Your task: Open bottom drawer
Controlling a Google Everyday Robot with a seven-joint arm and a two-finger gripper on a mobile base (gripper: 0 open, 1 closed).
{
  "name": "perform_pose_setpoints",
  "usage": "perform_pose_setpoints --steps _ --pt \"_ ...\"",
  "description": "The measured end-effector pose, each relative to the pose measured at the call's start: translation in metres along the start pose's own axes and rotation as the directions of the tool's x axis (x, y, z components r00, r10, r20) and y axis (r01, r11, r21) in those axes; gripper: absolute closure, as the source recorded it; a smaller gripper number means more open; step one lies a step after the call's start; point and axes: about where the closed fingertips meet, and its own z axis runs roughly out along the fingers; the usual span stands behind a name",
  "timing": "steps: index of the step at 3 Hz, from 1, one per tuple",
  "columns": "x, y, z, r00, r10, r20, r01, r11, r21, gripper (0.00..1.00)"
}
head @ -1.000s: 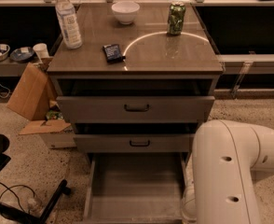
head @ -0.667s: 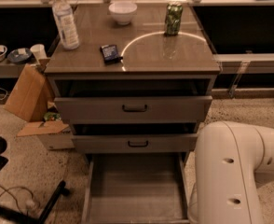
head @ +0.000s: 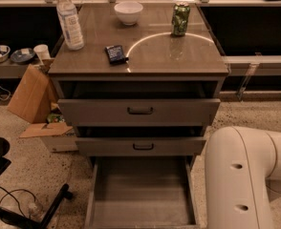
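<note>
The bottom drawer (head: 140, 194) of the grey-brown cabinet is pulled far out, and its plain grey inside is bare. Its front and handle lie below the frame's lower edge. The medium middle drawer (head: 140, 146) and the tall top drawer (head: 140, 111) each stand slightly out, with dark gaps above them. A white link of my arm (head: 245, 175) fills the lower right, beside the open drawer's right wall. My gripper is out of view, somewhere beyond the lower edge.
On the cabinet top stand a water bottle (head: 70, 20), a white bowl (head: 128, 12), a green can (head: 180, 19) and a dark packet (head: 115, 54). Cardboard boxes (head: 33, 94) sit on the floor at left. A black chair base (head: 16, 209) and cable lie at lower left.
The view has shifted only slightly. The bottom drawer stays pulled out and the arm link stays at the lower right.
</note>
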Motion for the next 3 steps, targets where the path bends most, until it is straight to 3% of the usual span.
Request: perform_pose_setpoints --steps 2,3 --pt "0.001 -0.001 -0.012 1.000 -0.012 0.010 0.012 0.9998 0.017 0.36" --pt "0.017 0.023 -0.063 0.997 -0.067 0.036 0.065 0.9960 0.061 0.13"
